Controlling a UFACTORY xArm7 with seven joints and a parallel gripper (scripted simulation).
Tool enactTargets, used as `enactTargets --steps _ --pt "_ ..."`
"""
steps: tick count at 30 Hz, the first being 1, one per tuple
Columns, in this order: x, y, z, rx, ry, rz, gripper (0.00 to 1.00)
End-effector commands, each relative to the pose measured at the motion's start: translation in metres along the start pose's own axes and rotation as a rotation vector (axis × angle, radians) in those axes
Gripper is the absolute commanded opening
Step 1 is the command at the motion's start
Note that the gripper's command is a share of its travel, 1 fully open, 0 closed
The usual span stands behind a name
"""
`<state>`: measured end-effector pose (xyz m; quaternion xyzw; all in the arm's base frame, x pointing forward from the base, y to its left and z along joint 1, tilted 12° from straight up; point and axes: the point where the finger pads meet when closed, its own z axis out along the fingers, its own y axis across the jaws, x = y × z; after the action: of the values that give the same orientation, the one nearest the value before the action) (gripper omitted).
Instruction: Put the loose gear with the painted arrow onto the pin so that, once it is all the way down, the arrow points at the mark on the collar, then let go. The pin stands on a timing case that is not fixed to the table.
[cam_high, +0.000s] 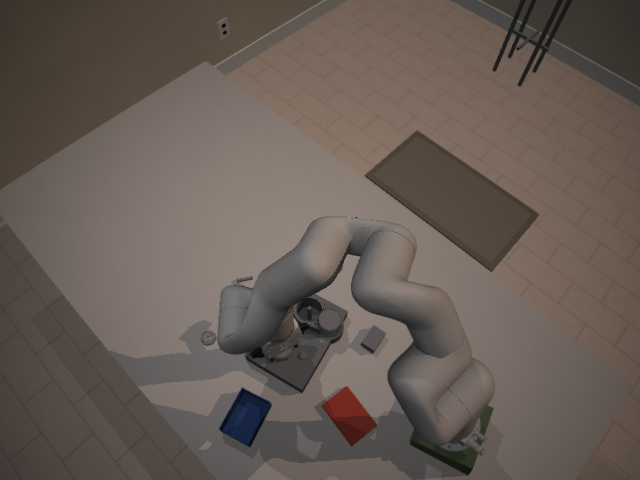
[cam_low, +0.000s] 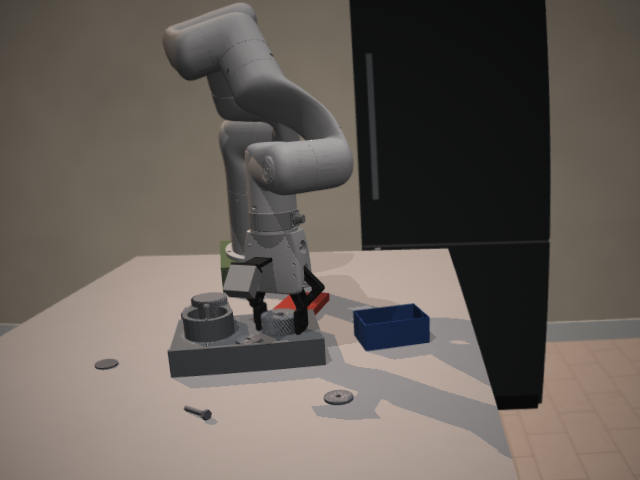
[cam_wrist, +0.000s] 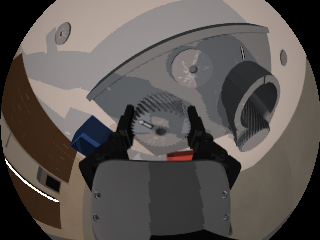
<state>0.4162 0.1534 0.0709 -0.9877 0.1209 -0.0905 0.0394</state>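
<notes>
The grey timing case (cam_low: 247, 348) lies on the table; it also shows in the top view (cam_high: 297, 356). On its left end stands a collar ring (cam_low: 206, 322) with the pin (cam_low: 205, 308) upright inside it, and a fixed gear (cam_low: 209, 299) just behind. My gripper (cam_low: 279, 322) is shut on the loose gear (cam_low: 279, 324) at the case's right end, low over the case top. In the wrist view the gear (cam_wrist: 159, 123) sits between the fingers with a pale mark on its face. The collar (cam_wrist: 254, 103) is to its right. The collar's mark is too small to tell.
A blue bin (cam_low: 391, 325) stands right of the case and a red block (cam_low: 310, 306) behind it. A washer (cam_low: 338, 396), a bolt (cam_low: 197, 411) and a flat disc (cam_low: 106, 363) lie loose in front. A small grey block (cam_high: 373, 338) lies near the arm.
</notes>
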Motion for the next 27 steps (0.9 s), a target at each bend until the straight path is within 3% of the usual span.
enactTargets --steps 1,27 --pt "0.002 -0.004 -0.007 0.007 0.008 -0.002 0.00" --pt "0.002 -0.003 -0.052 0.007 0.008 -0.002 0.00"
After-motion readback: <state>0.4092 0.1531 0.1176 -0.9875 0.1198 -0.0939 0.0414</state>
